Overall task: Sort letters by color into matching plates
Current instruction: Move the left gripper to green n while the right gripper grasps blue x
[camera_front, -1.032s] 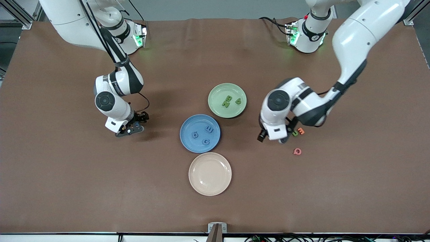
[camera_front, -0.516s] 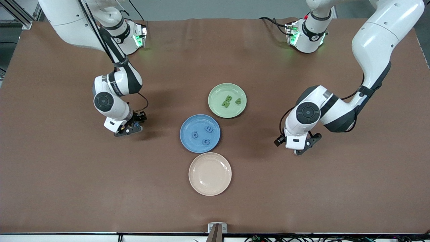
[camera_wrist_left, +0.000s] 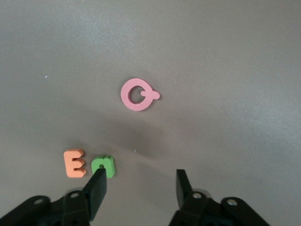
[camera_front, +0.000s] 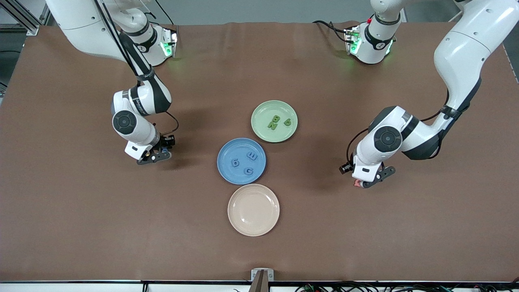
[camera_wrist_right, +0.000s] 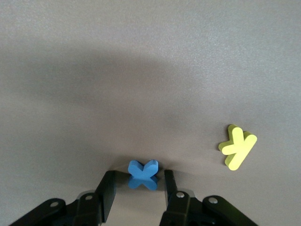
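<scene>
Down low, blue x (camera_wrist_right: 143,174) between right jaws, green u (camera_wrist_left: 103,165) beside left jaws.

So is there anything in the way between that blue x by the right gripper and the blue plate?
Nothing visible: bare table lies between the blue x, between the right gripper's fingers, and the blue plate.

left tool (camera_front: 367,183) swung out toward pink Q (camera_wrist_left: 138,94), right tool (camera_wrist_right: 136,186) narrowing around blue x (camera_wrist_right: 143,174)
</scene>
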